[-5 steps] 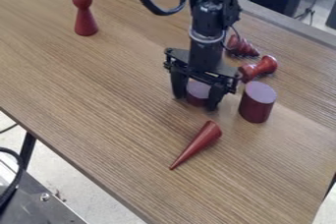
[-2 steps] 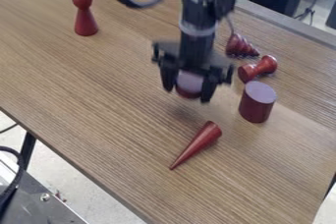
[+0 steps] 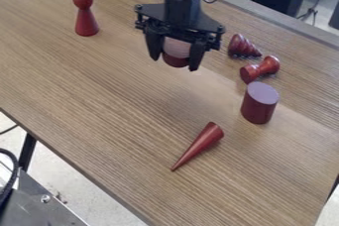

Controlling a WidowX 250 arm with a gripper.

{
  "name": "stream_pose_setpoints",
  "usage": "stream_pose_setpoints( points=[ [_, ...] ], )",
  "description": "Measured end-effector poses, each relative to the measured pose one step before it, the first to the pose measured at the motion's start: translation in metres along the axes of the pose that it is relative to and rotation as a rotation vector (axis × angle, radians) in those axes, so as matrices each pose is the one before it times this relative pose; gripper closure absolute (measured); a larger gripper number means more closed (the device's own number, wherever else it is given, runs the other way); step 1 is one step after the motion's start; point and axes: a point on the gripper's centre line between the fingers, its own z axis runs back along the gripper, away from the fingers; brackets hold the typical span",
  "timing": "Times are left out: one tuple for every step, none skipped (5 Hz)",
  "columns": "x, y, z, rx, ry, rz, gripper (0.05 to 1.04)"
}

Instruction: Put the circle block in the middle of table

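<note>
Above the worktop (image 3: 122,103), toward its far edge, the hand (image 3: 176,57) gripped a round block (image 3: 177,51), a cone (image 3: 200,144) nearer the front.

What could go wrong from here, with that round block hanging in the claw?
The round block looks raised off the table, pinched from two sides by the tool. If it slipped, it might drop and roll away.

If the tool comes down too near the upright cylinder, it could bump or topple it.

The long cone lies on its side, so even a light nudge might set it rolling.
</note>
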Motion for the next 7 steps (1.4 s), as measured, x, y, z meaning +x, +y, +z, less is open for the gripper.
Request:
stream_pose_setpoints(
  points=[
    [0.00815, 0.0212, -0.00475, 0.0174, 0.0015, 0.0204, 0.314],
    [0.01394, 0.02548, -0.00662, -0.0085, -0.0106, 0.0556, 0.314],
    [0.00713, 0.01964, -0.00905, -0.0156, 0.0118, 0.0671, 0.314],
    [0.0074, 0.01678, -0.01254, -0.0294, 0.0147, 0.0836, 0.314],
    [0.00965, 0.01171, -0.00141, 0.0115, -0.017, 0.0364, 0.314],
    [0.00729, 0.00897, -0.00636, 0.0275, 0.0019, 0.0197, 0.314],
    [0.0045, 0.00781, -0.00854, 0.0223, 0.0133, 0.0324, 0.314]
  ],
)
